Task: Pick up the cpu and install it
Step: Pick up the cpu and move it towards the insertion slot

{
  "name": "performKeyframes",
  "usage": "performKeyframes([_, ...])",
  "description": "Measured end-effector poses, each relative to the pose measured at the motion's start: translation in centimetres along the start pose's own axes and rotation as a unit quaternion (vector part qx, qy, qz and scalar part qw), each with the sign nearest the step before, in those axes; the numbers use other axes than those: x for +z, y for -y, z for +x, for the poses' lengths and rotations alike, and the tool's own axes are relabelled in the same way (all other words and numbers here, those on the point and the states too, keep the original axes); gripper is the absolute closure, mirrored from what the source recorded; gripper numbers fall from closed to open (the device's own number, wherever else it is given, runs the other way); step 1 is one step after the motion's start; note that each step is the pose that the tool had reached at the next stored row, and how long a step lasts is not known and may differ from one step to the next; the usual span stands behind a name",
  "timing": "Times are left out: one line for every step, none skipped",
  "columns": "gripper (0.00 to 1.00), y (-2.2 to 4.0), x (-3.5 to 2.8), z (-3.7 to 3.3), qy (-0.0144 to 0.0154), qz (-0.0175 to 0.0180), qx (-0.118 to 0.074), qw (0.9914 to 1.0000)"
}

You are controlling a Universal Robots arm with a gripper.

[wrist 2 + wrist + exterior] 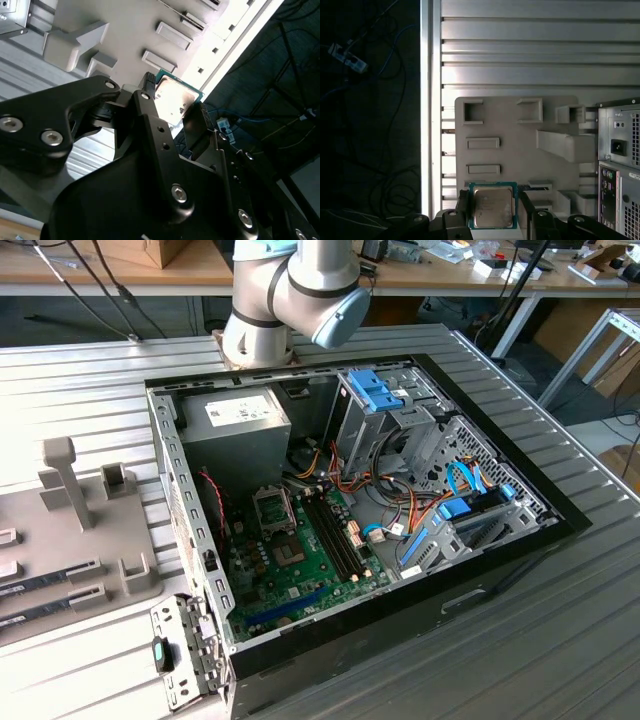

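I'm holding the cpu (492, 207) edgewise, gripper (493, 201) clenched on it, over the tray (60, 540) at 9 o'clock from the case (400, 612) in the exterior view. The thin edge grip is risking slip or tilt.

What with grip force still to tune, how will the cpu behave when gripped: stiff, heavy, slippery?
Probably stiff: the cpu looks a flat, metal-topped square, unbent in the tool. Likely light, being thin. Possibly slippery: its top shines and only its narrow edges are pinched, so it may twist out.
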State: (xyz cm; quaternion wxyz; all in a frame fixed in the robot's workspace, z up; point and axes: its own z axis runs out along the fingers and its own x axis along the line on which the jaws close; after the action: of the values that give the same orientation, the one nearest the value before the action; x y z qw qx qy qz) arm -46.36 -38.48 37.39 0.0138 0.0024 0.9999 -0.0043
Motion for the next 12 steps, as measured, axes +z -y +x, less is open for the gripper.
performKeyframes([0.53, 0.0, 0.0, -0.05, 0.0, 0.0, 0.0, 1.0])
performKeyframes([0.53, 0.01, 0.0, -0.12, -0.0001, 0.0, 0.0, 1.0])
performKeyframes([0.53, 0.01, 0.01, -0.19, 0.0, 0.0, 0.0, 1.0])
performKeyframes([0.53, 0.01, 0.01, -0.26, 0.0, 0.0, 0.0, 1.0])
performKeyframes([0.53, 0.01, 0.01, -0.38, -0.0001, 0.0, 0.0, 1.0])
performKeyframes([0.53, 0.01, 0.01, -0.46, -0.0001, 0.0, 0.0, 1.0])
performKeyframes([0.53, 0.01, 0.02, -0.59, 0.0, 0.0, 0.0, 1.0])
performKeyframes([0.53, 0.01, 0.02, -0.69, 0.0, 0.0, 0.0, 1.0])
performKeyframes([0.53, 0.01, 0.02, -0.77, -0.0001, 0.0, 0.0, 1.0])
performKeyframes([0.53, 0.0, 0.03, -0.93, 0.0, 0.0, 0.0, 1.0])
performKeyframes([0.53, 0.0, 0.03, -1.01, 0.0, 0.0, 0.0, 1.0])
performKeyframes([0.53, 0.0, 0.03, -1.07, 0.0, 0.0, 0.0, 1.0])
